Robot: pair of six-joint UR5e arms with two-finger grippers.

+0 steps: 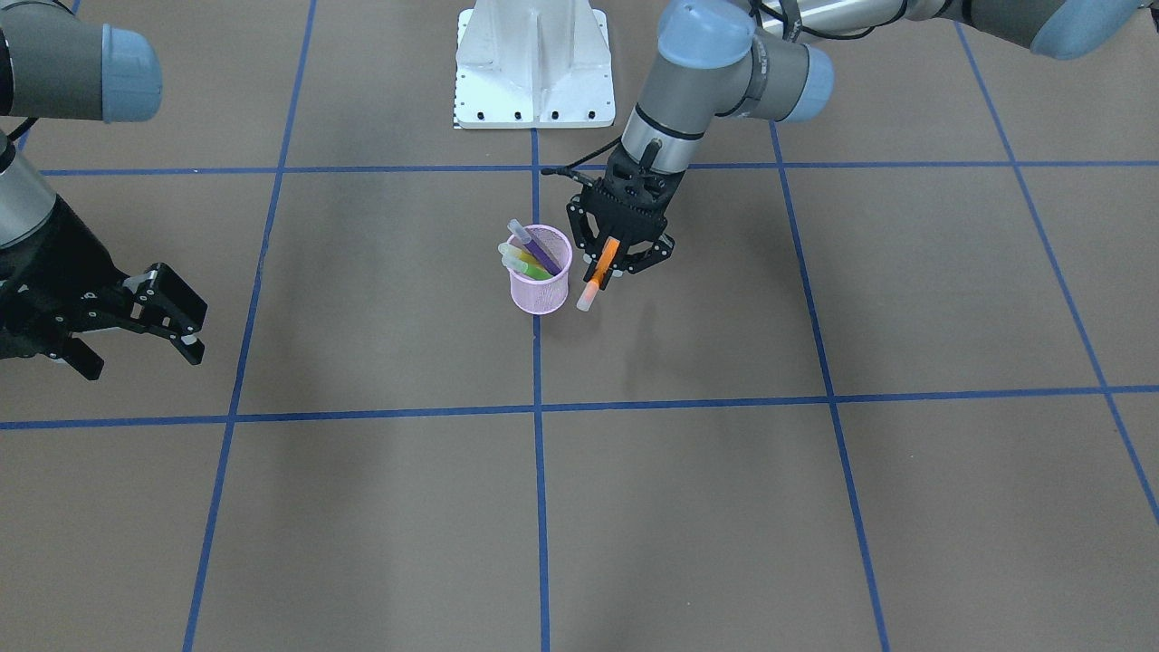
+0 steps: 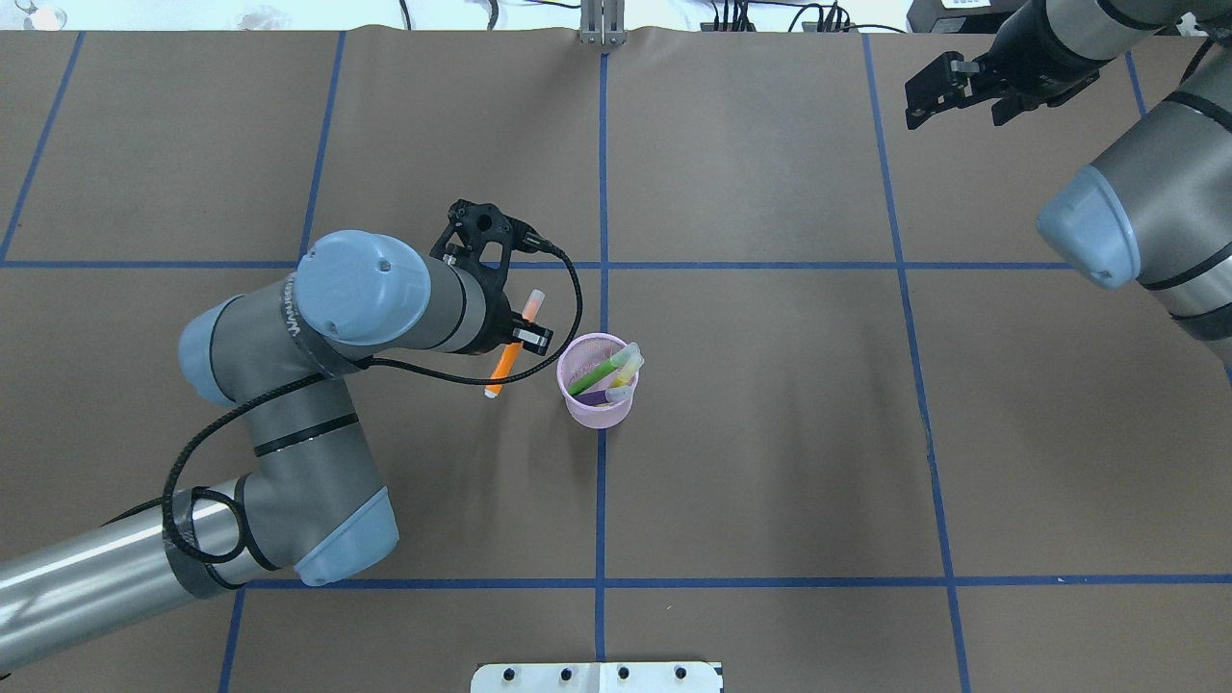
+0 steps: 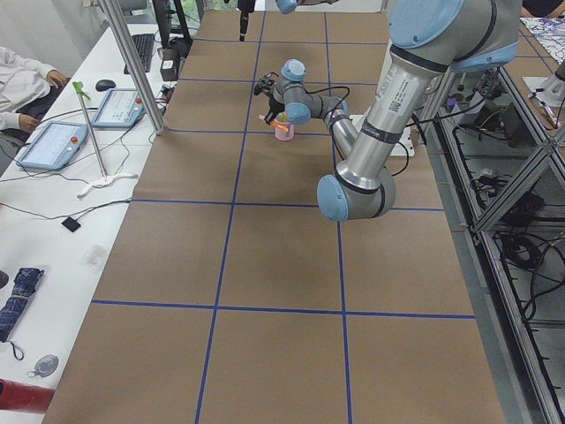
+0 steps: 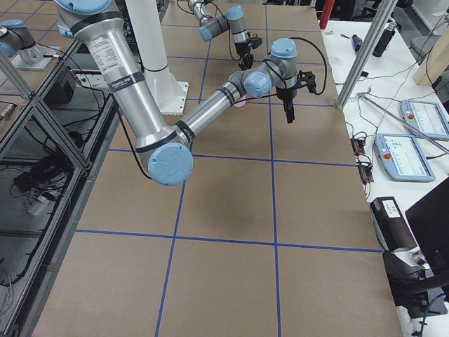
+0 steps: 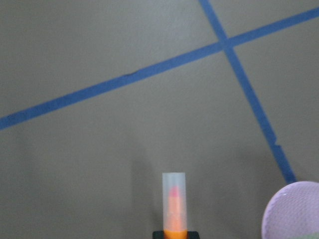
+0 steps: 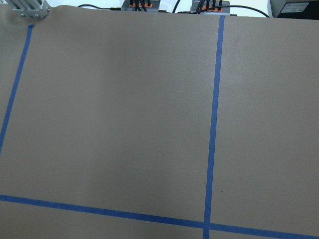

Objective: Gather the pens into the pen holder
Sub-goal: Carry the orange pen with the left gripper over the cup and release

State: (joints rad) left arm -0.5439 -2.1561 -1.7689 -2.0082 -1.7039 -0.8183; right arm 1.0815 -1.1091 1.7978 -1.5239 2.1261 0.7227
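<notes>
The pink mesh pen holder (image 1: pixel 540 290) stands near the table's middle, also in the overhead view (image 2: pixel 597 409) and at the corner of the left wrist view (image 5: pixel 294 211). The purple pen (image 1: pixel 540 250), green pen (image 1: pixel 527 266) and yellow pen (image 1: pixel 518 254) lean inside it. My left gripper (image 1: pixel 608 263) is shut on the orange pen (image 1: pixel 601 265) and holds it just beside the holder, above the table; the pen also shows in the overhead view (image 2: pixel 510 356) and its pale cap shows in the left wrist view (image 5: pixel 174 199). My right gripper (image 1: pixel 172 326) is open and empty, far off.
The white robot base plate (image 1: pixel 532 63) sits at the table's robot side. Blue tape lines (image 1: pixel 540 407) cross the brown table cover. Operator desks with tablets (image 3: pixel 53 141) run along the far side.
</notes>
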